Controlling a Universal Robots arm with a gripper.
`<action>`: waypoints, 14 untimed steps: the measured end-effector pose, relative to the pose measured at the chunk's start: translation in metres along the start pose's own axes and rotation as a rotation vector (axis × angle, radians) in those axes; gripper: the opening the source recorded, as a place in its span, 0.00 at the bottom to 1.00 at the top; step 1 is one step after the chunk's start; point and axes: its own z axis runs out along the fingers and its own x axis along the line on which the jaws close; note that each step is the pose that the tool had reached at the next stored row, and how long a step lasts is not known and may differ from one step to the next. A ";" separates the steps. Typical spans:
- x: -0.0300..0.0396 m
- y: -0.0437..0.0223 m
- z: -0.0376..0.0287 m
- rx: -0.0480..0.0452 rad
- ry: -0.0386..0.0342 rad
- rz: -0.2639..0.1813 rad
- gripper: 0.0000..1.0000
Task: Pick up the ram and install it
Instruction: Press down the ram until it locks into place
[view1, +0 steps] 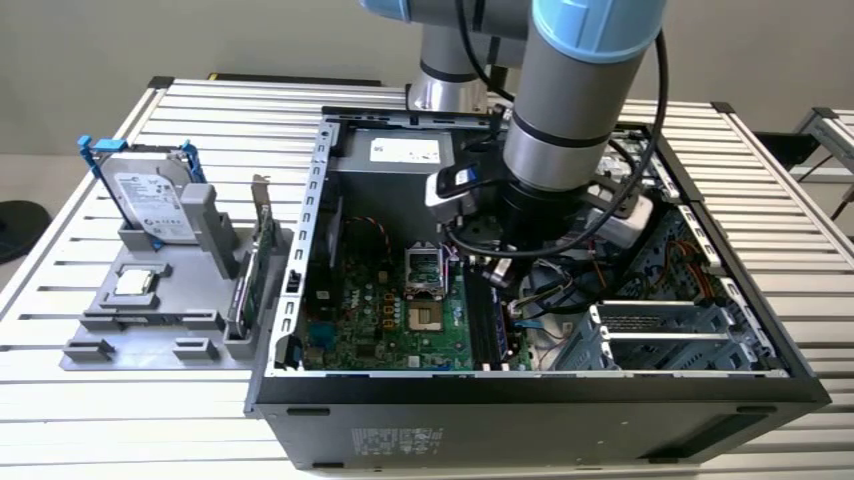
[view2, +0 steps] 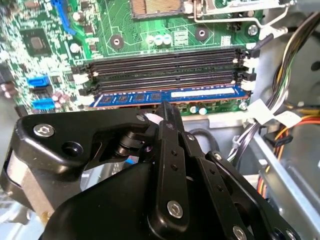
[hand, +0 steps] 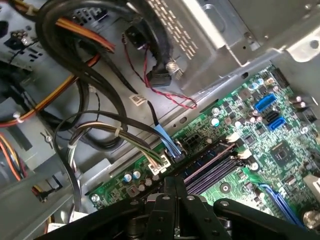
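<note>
The arm reaches down into the open computer case standing on the slatted tabletop. In the second wrist view the gripper has its jaws drawn close together, tips resting on the upper edge of the ram. The blue ram stands in the motherboard slot nearest the board's edge, beside the empty black memory slots.

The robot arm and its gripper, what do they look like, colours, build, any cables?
In the exterior view the arm is a thick silver-grey tube with light blue joint caps and a black collar; black cables loop around its lower end. In the second wrist view the gripper is matte black, built from flat linkage bars joined by silver hex-socket screws, with a brushed metal block at one side.
</note>
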 end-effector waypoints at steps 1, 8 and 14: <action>0.0000 0.0000 0.0001 -0.0004 0.0008 -0.017 0.00; 0.0000 -0.0001 0.0010 -0.0034 0.0066 -0.135 0.00; -0.0001 -0.0002 0.0018 -0.0063 0.0112 -0.238 0.00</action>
